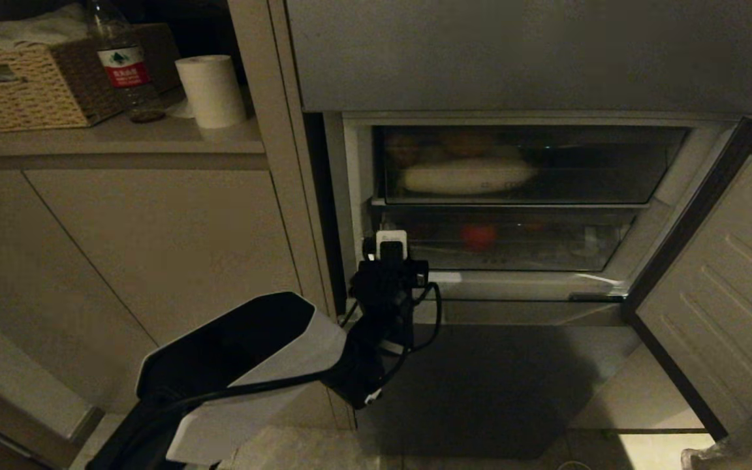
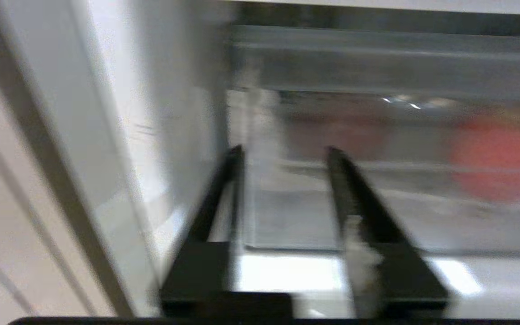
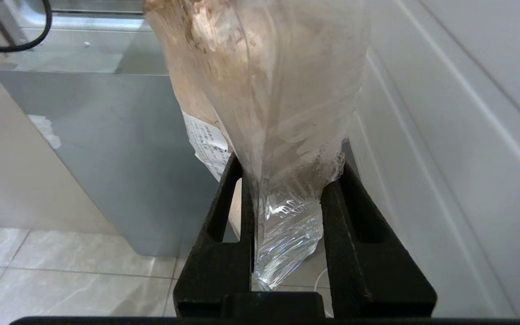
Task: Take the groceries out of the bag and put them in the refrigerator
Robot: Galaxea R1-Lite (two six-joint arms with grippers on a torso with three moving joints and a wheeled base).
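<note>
Closest to the camera is the left arm (image 1: 245, 365), a big black and white shell that reaches up toward the refrigerator (image 1: 513, 196). Its left end effector (image 2: 282, 155) is at the left front corner of the open fridge compartment, just in front of the lower clear drawer (image 1: 500, 238). The two black fingers (image 2: 359, 198) stand a little way apart, with nothing between them. The wrist picture is blurry, so I cannot tell if a finger touches the drawer or the fridge wall.

The right end effector (image 3: 287, 174) is squeezed onto a clear plastic bag (image 3: 278, 104) with pale beige lumps inside. The bag's crinkly end is pinched between the fingers. A white paper label (image 3: 206, 144) sticks to the bag. In the head view only a small bit of this bag shows at the bottom right corner, cut off by the edge, below the open fridge door (image 1: 722, 274).

Inside the fridge, something round and red (image 1: 478, 235) lies in the lower drawer, to the right of the left end effector. A long pale thing (image 1: 467, 176) lies in the upper drawer, with dim round shapes behind it that are hard to make out.

Left of the fridge, a worktop (image 1: 121, 137) carries a woven basket (image 1: 30, 85), a water bottle (image 1: 121, 62) and a paper roll (image 1: 211, 90).
</note>
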